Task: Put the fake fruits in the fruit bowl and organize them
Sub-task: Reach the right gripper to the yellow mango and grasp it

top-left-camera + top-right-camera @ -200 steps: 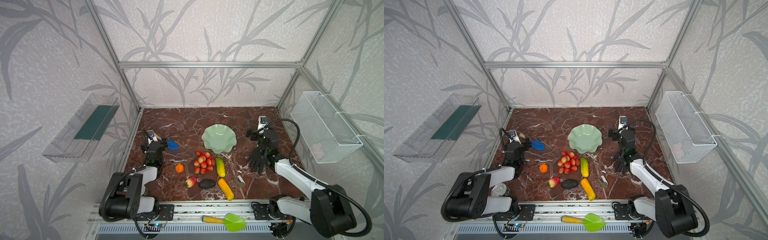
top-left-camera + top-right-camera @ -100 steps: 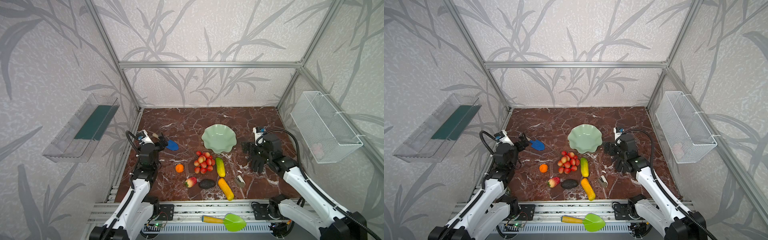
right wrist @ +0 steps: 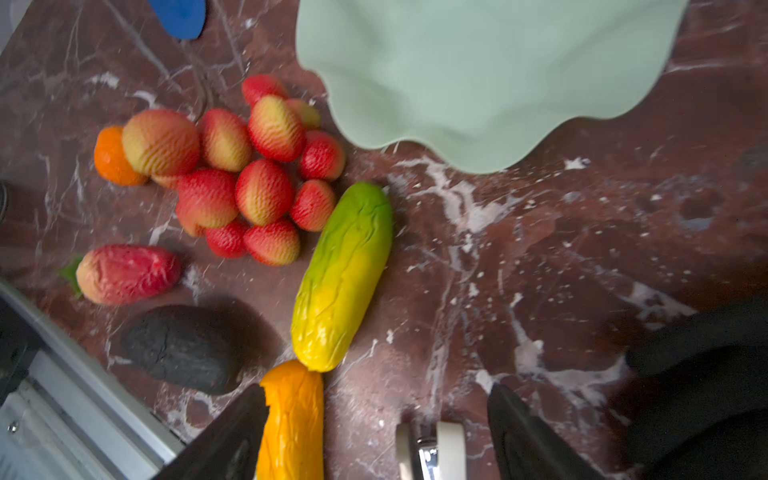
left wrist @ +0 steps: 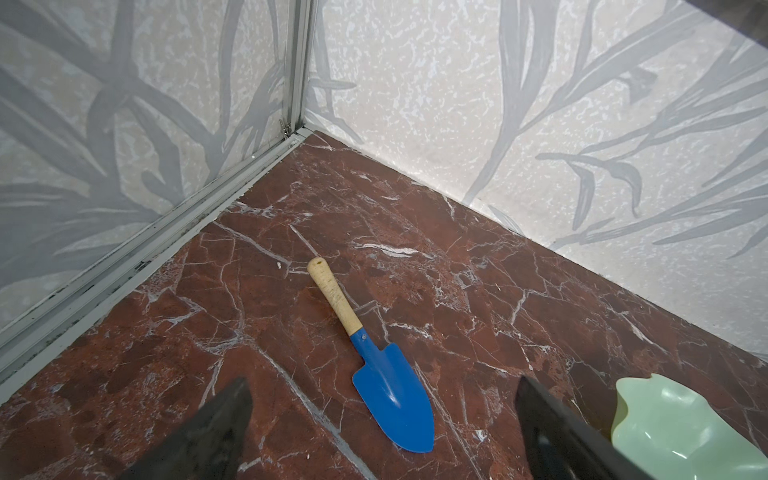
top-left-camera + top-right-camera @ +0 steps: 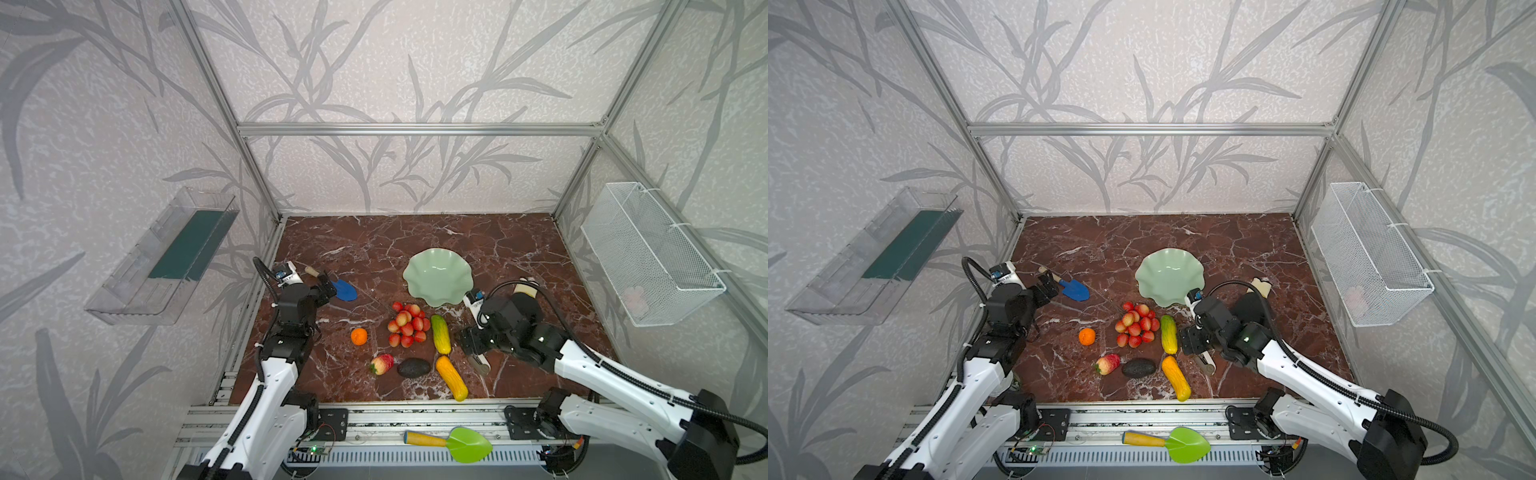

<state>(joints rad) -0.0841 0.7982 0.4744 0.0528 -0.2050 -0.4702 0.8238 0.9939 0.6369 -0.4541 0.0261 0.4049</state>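
- Glossy, wavy-rimmed bowl (image 5: 436, 274) is set on the veined desk (image 5: 374, 245).
- Wrinkled green-yellow fruit (image 3: 343, 276) is laid just beside the bowl.
- Left fingers (image 4: 216, 432) and right fingers (image 3: 519, 440) are held apart, empty.

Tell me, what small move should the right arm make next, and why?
Probably shift the right gripper sideways over the orange-yellow fruit and lower around it. Its jaws stand open, that fruit lies beside one finger, only the grey clip sits between them, and the fruit bowl holds nothing yet.

Blue trowel (image 5: 343, 289), green trowel (image 5: 465, 444), wire basket (image 5: 648, 257)
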